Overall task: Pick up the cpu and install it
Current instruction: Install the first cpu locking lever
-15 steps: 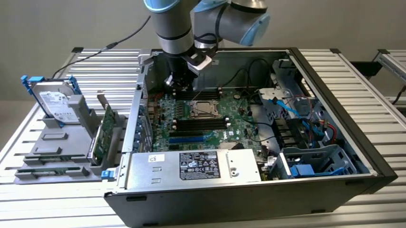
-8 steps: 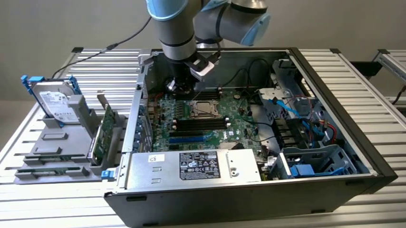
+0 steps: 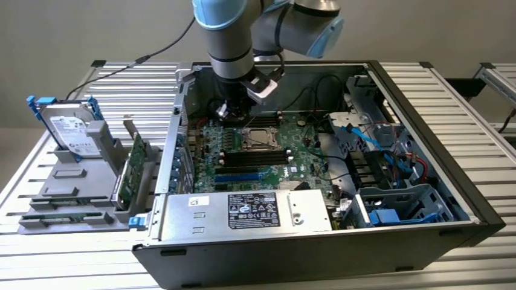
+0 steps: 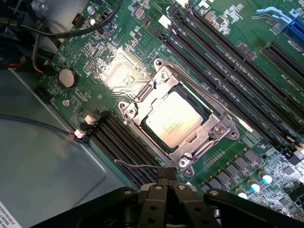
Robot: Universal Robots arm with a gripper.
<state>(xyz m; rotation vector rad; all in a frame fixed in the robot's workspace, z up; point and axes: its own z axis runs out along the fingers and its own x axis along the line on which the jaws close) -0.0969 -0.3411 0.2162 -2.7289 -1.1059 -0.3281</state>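
Note:
The cpu [image 4: 173,118], a flat square chip with a dull silver top, lies in its socket on the green motherboard, under the metal retention frame [image 4: 142,102]. In the exterior view the cpu [image 3: 260,138] sits mid-board inside the open computer case. My gripper [image 4: 167,175] is shut, with its black fingertips together just off one corner of the socket. It holds no chip. A thin wire socket lever [image 4: 135,165] ends right at the fingertips; I cannot tell whether they touch it. In the exterior view the gripper [image 3: 233,116] hangs low over the board, just beyond the socket.
Black memory slots [image 4: 223,61] run along both sides of the socket. The case walls [image 3: 435,121] enclose the board, with the power supply [image 3: 241,211] at the front and blue cables [image 3: 379,139] at the exterior view's right. Outside, a hard drive [image 3: 71,127] and green card [image 3: 129,175] stand in a grey rack.

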